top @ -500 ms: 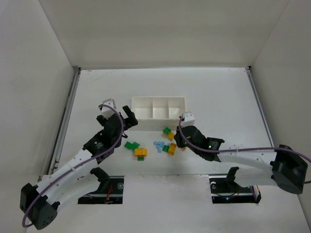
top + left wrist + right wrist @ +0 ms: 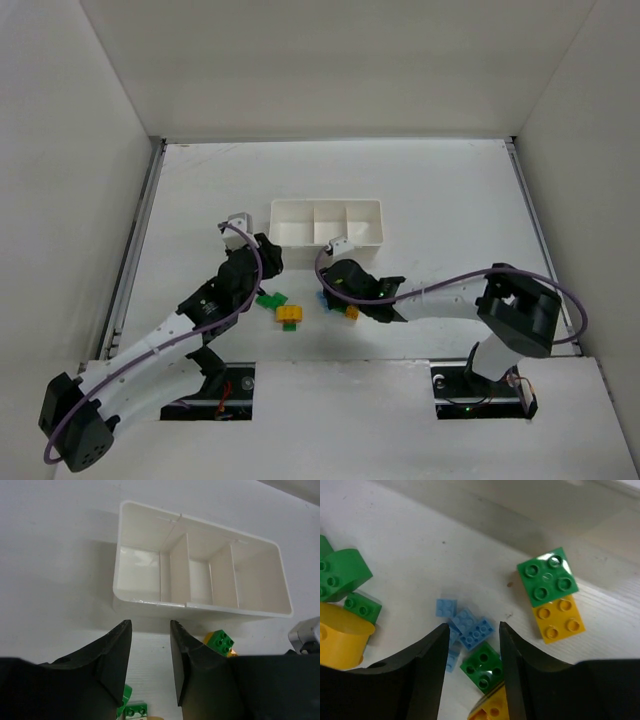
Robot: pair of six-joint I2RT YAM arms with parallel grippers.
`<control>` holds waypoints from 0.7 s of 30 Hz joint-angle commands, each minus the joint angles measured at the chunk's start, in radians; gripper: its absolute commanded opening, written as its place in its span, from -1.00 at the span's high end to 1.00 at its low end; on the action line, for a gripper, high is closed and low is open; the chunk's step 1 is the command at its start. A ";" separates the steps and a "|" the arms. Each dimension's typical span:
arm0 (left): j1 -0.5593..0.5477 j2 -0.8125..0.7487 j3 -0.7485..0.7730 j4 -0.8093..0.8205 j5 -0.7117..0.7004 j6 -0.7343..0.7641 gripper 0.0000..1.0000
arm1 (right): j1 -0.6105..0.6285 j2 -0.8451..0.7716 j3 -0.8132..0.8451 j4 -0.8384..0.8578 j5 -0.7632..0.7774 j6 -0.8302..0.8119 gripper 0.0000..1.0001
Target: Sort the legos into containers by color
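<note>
Since none of the bricks have landed in the tray (image 2: pixel 150 607) yet (all three compartments look bare from the left wrist view), this reads to me like the very start of the sorting. The right pincer (image 2: pixel 471 635) hangs low over the little heap of pale blue bricks (image 2: pixel 470 625). Its fingers are spread with nothing gripped, one on each side of the heap. A small green brick (image 2: pixel 484 670) sits in that gap too, so I'd guess a blue one is the target, but a sloppy close could catch the green along with it. Another green brick (image 2: pixel 547 577) lies off to the side, right up against a yellow one (image 2: pixel 557 620). The left pincer (image 2: pixel 148 645) is also released and empty, parked just in front of the tray's near wall, probably to keep clear while the other arm reaches across. Everything else is loose on the table (image 2: pixel 450 190), near the tray's front.
</note>
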 commanded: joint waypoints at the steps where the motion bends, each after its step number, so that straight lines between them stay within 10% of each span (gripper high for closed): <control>1: -0.002 -0.057 -0.043 0.053 0.038 0.007 0.29 | 0.024 0.045 0.067 0.065 -0.007 -0.025 0.07; 21: 0.012 -0.115 -0.054 0.009 0.063 0.001 0.14 | 0.042 0.144 0.111 -0.009 0.065 -0.047 0.34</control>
